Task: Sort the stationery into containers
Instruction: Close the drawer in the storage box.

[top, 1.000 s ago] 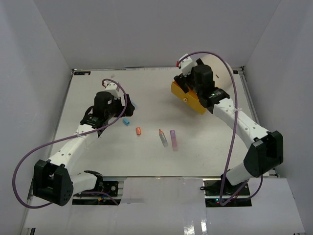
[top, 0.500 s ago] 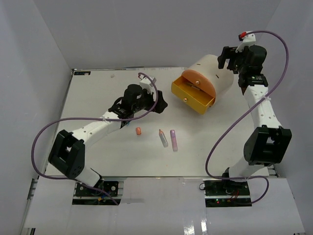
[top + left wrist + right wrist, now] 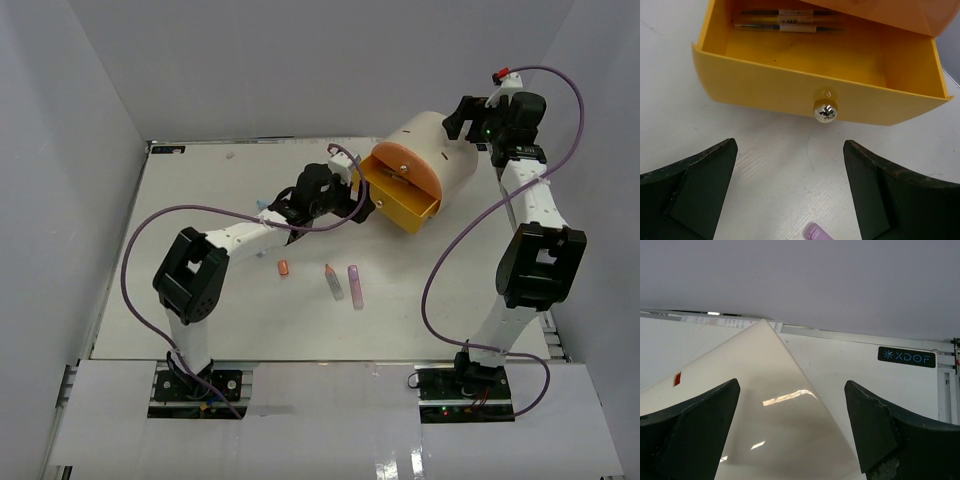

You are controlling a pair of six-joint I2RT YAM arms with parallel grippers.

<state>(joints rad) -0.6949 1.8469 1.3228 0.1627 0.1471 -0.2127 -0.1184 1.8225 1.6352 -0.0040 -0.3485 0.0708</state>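
The containers are one cream cylinder lying at the back right, with an orange drawer front and a yellow drawer pulled out. In the left wrist view the yellow drawer with its silver knob holds thin pens. My left gripper stands open just in front of that knob, with nothing between its fingers. A purple marker, a grey pen and an orange cap lie on the table. My right gripper hangs open above the cylinder's rear.
White walls close in the table on three sides. A metal rail with a black label runs along the back edge behind the cylinder. The purple marker's tip lies under the left wrist. Purple cables loop off both arms.
My left arm has stretched right across the table up to the yellow drawer. My right arm moved away from the drawer and swung around behind the cylinder, where it now hangs open.
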